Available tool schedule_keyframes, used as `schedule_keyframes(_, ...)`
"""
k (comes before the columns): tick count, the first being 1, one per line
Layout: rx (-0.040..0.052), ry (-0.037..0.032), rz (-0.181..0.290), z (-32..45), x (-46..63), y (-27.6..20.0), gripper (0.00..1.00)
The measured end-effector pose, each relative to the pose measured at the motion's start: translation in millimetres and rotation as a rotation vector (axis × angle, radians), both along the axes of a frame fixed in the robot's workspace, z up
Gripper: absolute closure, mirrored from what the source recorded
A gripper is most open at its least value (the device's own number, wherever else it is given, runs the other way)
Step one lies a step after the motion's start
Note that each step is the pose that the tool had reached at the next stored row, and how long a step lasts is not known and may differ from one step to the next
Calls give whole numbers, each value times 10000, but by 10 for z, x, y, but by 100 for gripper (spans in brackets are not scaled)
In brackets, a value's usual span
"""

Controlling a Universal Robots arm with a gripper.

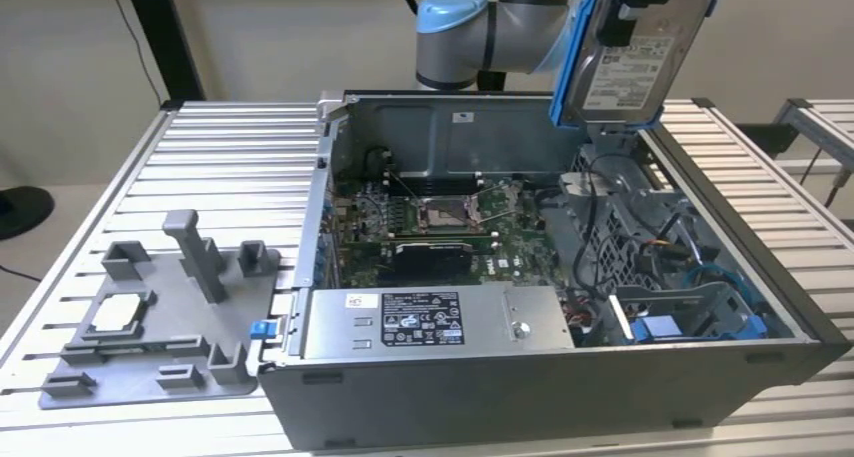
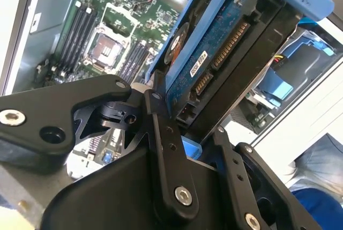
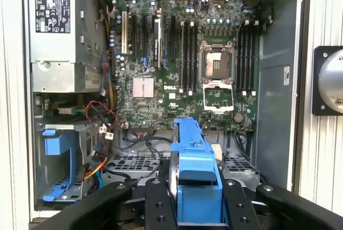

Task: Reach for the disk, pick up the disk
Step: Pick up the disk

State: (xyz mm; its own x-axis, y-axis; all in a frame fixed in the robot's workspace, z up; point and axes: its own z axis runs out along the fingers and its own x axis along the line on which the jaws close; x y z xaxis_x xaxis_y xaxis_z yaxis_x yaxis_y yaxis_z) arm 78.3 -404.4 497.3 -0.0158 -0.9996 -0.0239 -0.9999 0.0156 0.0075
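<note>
The disk, silver-grey with a white label and a bright blue bracket along its edge, hangs upright above the open computer case's back right corner in the exterior view. My gripper is shut on it from above. In the second wrist view the disk shows its blue circuit-board side and connectors, clamped between the black fingers of the gripper. In the first wrist view the blue bracket of the disk sits between the fingers, high over the motherboard.
The open computer case lies on the slatted table, with its motherboard, a grey power supply box with a sticker and a blue drive bay. A grey fixture stands on the exterior view's left.
</note>
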Motion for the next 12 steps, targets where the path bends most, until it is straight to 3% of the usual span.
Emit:
schedule_keyframes(7, -6, 8, 1, -1, 5, -19, 100)
schedule_keyframes(12, -5, 18, 0, -4, 7, -80, 100)
